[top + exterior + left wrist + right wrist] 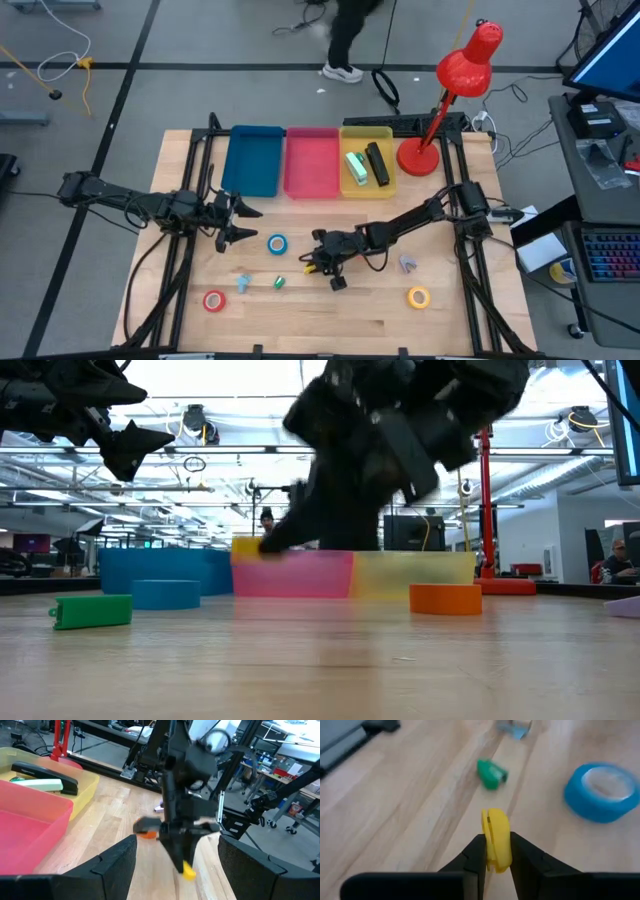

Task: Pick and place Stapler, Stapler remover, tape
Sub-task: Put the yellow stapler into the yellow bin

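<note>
Yellow is what I see pinched in the right claw point(496, 851): a small yellow oblong piece point(496, 840) sits squeezed between its two dark fingers, just beside the blue tape roll point(602, 791) and close above the wooden worktop point(350, 310). I take that blue roll as my landmark. My left claw point(236, 222) hangs just on the far side of it from the right claw, its fingers spread apart and holding nothing. A small green piece point(280, 282) and a pale blue piece point(243, 283) lie near the blue roll, toward the front edge, with the red tape roll point(214, 300) a little beyond them. The yellow tape roll point(418, 296) lies well apart, past the right claw, near a pale lilac piece point(407, 264). Behind the blue roll stand the blue tray point(253, 160), the pink tray point(312, 162) and the yellow tray point(352, 134); the black stapler point(377, 163) lies in the yellow one beside a pale green piece point(356, 167). From table height I also see an orange tape roll point(445, 598).
</note>
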Available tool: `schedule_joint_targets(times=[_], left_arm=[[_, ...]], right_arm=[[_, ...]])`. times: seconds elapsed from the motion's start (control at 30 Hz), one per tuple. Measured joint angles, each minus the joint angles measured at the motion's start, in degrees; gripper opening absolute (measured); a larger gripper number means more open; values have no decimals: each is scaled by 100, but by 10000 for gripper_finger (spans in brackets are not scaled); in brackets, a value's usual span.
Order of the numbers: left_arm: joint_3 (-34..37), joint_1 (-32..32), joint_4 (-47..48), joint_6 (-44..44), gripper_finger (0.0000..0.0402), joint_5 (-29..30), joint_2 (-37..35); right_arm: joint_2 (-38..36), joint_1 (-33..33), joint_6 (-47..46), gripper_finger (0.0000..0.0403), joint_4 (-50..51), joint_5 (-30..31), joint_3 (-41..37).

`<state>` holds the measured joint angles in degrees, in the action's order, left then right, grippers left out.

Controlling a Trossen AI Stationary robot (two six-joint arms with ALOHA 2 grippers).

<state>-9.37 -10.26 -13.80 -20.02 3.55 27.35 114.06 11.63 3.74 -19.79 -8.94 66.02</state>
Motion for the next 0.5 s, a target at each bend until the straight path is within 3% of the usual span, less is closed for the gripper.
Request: schedule_joint_targets(times=[0.17,0.5], left_arm=[[0,-2,0,1,273,0,2],[0,0,2,32,273,0,2]], right_arm=[[-802,-269,220,63,313,291,2],[-2293,-1280,605,62,1525,2394,6]])
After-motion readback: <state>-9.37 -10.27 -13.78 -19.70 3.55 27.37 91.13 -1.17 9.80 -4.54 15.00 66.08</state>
